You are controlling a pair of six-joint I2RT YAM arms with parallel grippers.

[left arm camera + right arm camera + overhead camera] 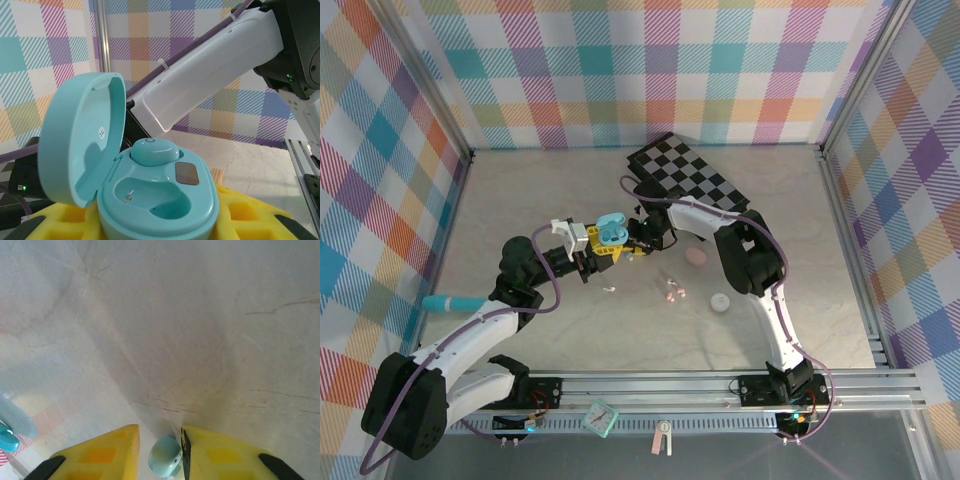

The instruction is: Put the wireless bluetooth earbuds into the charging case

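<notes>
My left gripper (597, 247) is shut on the pale blue charging case (160, 200), its yellow fingers (250, 215) on either side. The lid (80, 135) stands open. One pale blue earbud (152, 150) sits in the far slot; the near slot (155, 197) is empty. My right gripper (160, 452) is open around a second pale blue earbud (166, 456) on the table, just right of the case (610, 232) in the top view. Pink earbuds (672, 290) and a white earbud (610, 289) lie on the table.
A pink case (696, 257) and a white case (720, 302) lie right of centre. A checkered board (690, 180) lies at the back. A teal object (450, 302) rests at the left by my left arm. Plaid walls surround the table.
</notes>
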